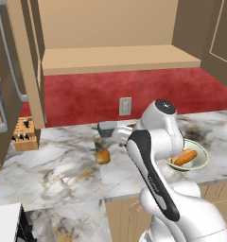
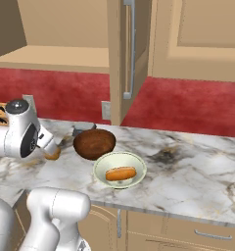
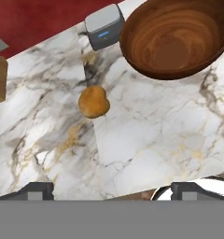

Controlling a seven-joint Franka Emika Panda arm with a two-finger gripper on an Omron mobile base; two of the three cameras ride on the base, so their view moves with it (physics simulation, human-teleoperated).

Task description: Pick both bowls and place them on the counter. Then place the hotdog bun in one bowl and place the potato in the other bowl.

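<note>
Two dark fingertips of the pincer (image 3: 112, 189) stand spread wide and empty above the marble surface (image 3: 151, 135), with the potato (image 3: 93, 101) lying on the marble ahead of them, apart from both tips. Just beyond the potato sits the brown wooden bowl (image 3: 174, 37), upright and empty, with a small grey box (image 3: 104, 25) beside its rim. Next to that bowl the white bowl (image 2: 120, 169) rests on the surface with the hotdog bun (image 2: 120, 173) lying inside it.
</note>
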